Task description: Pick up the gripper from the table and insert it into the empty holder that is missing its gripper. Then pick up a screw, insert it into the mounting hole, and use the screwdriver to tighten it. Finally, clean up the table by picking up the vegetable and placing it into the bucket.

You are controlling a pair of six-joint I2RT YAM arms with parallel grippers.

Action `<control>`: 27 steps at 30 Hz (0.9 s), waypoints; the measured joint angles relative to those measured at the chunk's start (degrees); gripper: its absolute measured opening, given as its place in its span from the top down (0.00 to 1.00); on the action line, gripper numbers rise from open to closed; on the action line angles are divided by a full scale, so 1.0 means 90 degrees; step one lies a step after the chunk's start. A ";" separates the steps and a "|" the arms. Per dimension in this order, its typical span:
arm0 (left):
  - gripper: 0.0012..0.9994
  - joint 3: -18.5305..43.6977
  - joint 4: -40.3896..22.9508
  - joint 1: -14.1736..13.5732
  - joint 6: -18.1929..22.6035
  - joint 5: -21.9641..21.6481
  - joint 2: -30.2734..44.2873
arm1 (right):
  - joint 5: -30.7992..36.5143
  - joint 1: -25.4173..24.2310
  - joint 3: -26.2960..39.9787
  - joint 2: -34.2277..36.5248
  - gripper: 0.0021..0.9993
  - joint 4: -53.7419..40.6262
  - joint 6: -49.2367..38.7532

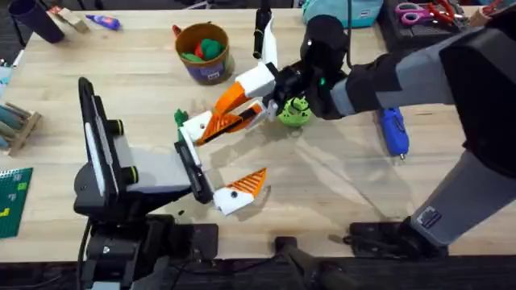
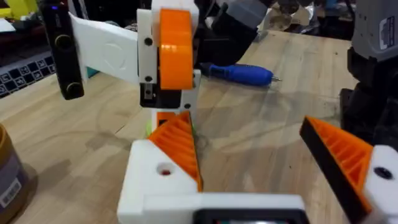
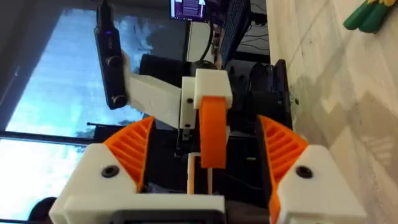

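Overhead view: a pale wooden table (image 1: 339,185), scuffed with faint ring marks. Right gripper (image 1: 242,109) reaches across the middle, fingers spread wide, no object pinched between them, meeting the left gripper (image 1: 214,165), also spread apart with nothing between. Screwdriver (image 1: 393,130) lies flat on the wood toward the right side. Bucket (image 1: 203,52) stands at the far middle, green and red pieces inside. A round green object with dark spots sits beside the right wrist. Scissors (image 1: 415,12) lie at the far right edge.
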 joint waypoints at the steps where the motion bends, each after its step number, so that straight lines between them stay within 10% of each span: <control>1: 0.01 0.0000 0.0000 0.0000 0.0000 0.0000 0.0000 | 0.0000 0.0000 0.0000 0.0000 0.18 0.0000 -0.0001; 27: 0.01 0.0000 0.0000 0.0000 0.0000 0.0000 0.0000 | 0.0017 -0.0024 0.0000 -0.0002 0.18 -0.0023 -0.0544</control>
